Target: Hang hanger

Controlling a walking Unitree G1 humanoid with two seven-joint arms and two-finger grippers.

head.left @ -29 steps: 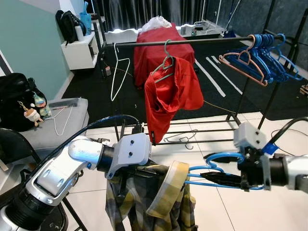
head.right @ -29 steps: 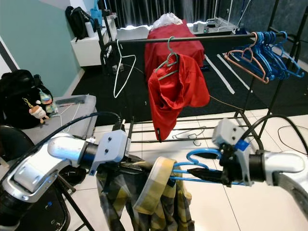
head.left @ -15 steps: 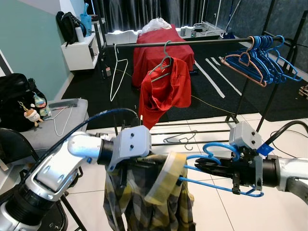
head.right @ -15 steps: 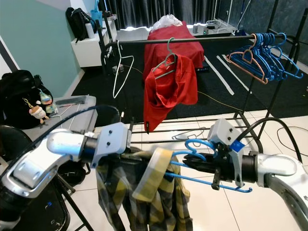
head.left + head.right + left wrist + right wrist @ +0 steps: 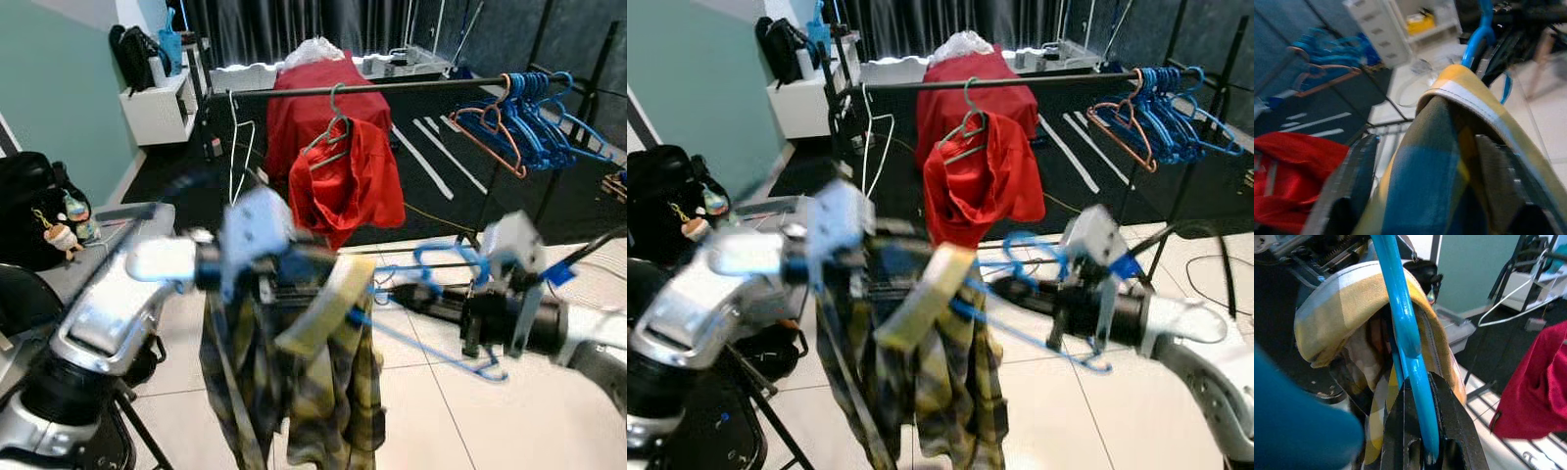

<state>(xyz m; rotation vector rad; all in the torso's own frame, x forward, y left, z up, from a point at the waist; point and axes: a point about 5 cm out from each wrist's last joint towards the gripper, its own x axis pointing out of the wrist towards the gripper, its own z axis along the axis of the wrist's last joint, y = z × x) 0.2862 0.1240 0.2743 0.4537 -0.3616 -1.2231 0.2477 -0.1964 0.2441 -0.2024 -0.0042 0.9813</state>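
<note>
The robot stands on pale floor tiles in front of a dark clothes rail (image 5: 392, 88), with both arms raised and blurred. Its right gripper (image 5: 416, 294) is clamped on a blue hanger (image 5: 1405, 333), whose hook curls up just above the fingers and whose lower bar slants down toward the floor. The hanger's far end runs into the collar of a yellow plaid shirt (image 5: 313, 392), which droops in a heap between the two arms. The left gripper (image 5: 284, 284) is buried in the top of that shirt; from its wrist camera the fingers (image 5: 1347, 196) sit on either side of the bunched cloth, spread apart. Between the robot and the rail hangs a red shirt (image 5: 348, 186) on a green hanger (image 5: 333, 127), right in the middle of the bar and straight ahead of the plaid shirt. To the right on the rail is a bunch of spare blue hangers (image 5: 534, 117), and to the left a white wire hanger (image 5: 235, 147) dangles. A black backpack (image 5: 29, 206) with small toy charms sits on the left beside a grey bench (image 5: 137, 220).
</note>
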